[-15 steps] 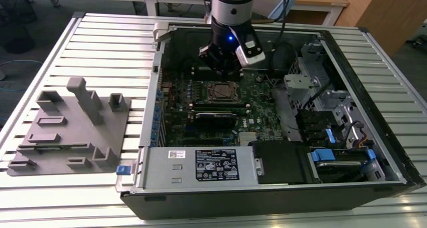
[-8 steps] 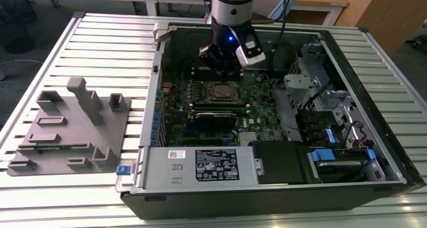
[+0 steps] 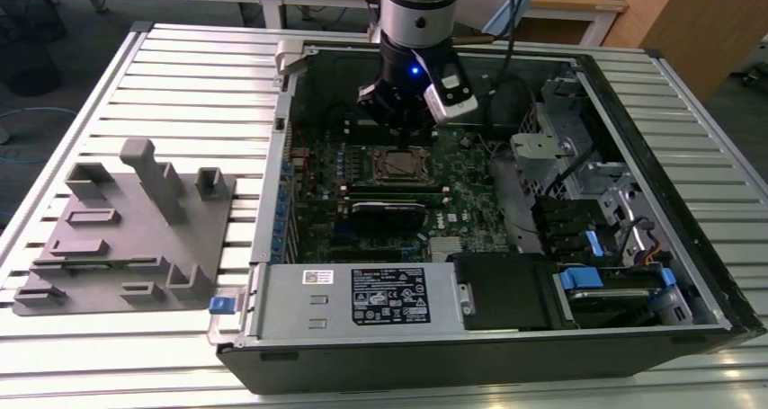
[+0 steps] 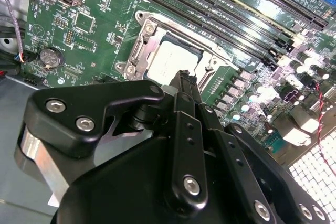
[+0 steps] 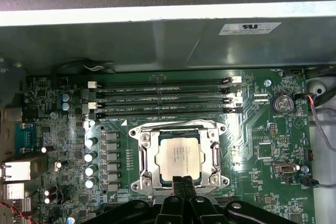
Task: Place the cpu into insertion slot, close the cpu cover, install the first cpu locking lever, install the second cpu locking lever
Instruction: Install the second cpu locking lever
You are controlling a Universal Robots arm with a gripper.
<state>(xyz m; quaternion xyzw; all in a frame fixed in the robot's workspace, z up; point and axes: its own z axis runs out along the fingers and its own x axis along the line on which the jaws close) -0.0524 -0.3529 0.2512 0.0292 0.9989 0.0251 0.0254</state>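
Cpu [image 5: 178, 157] under cover [image 5: 144, 153], hand [image 5: 182, 181] above

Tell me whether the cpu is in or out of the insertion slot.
In. The cpu lies flat inside the insertion slot, its silver face framed by the metal rim in both wrist views; the gripper sits at its edge.

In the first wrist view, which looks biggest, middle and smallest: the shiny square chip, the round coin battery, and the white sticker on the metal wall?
1. The chip, sitting in its socket, looks biggest.
2. The white sticker comes next, and it is nearer to the camera.
3. The coin battery looks smallest.
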